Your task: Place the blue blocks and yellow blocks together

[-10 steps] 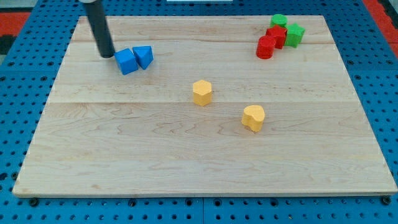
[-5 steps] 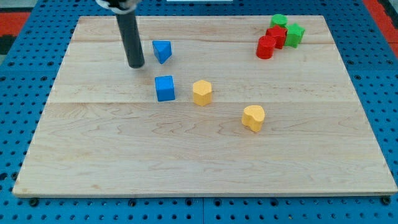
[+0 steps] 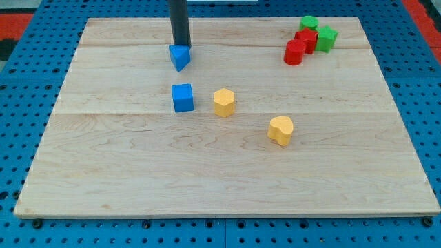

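Two blue blocks and two yellow blocks lie on the wooden board point(image 3: 103, 172); the blue wedge-shaped block point(image 3: 180, 57) sits toward the view's top, left of centre, and my tip point(image 3: 180, 45) stands at its 12 o'clock edge, touching or all but touching it, the dark rod point(image 3: 178, 21) rising straight up out of the view's top; no jaws exist on this rod, so nothing is held and the tip only rests against the wedge.

From the wedge, the blue cube point(image 3: 182, 97) lies at 6 o'clock, apart from it with bare wood between; the yellow hexagonal block point(image 3: 223, 102) sits at 3 o'clock of the cube, near it but not touching; the second yellow block point(image 3: 280, 130), rounded and heart-like in outline, lies at about 4 o'clock of the hexagonal one, well apart.

At the view's top right a separate cluster is packed together; a red cylinder point(image 3: 294, 52) at its 8 o'clock side, a red block point(image 3: 307, 39) beside it, a green block point(image 3: 309, 23) at 12 o'clock and a green star-shaped block at 3 o'clock; this cluster is well apart from my tip and from all four blue and yellow blocks.
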Tool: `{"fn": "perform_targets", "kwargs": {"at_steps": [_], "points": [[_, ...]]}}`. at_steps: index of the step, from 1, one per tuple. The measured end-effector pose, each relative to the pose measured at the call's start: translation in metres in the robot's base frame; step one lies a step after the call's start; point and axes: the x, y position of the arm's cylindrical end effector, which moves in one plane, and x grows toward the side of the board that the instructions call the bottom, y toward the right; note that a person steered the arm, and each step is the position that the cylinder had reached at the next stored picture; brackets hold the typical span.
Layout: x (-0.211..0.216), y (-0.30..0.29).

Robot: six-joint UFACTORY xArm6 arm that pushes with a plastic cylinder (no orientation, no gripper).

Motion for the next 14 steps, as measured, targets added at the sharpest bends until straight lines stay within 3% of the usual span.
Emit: {"fn": "perform_targets", "kwargs": {"at_steps": [2,4,6,7,8,9,10,12,13,14], "points": [[0.013,-0.039],[0.066,0.039],[0.052,0.039],[0.052,0.123],[0.085,0.214],[0.152,0.277],[0.212,0.261],[0.145,0.116],[0.153,0.200],[0.193,0.184]]}}
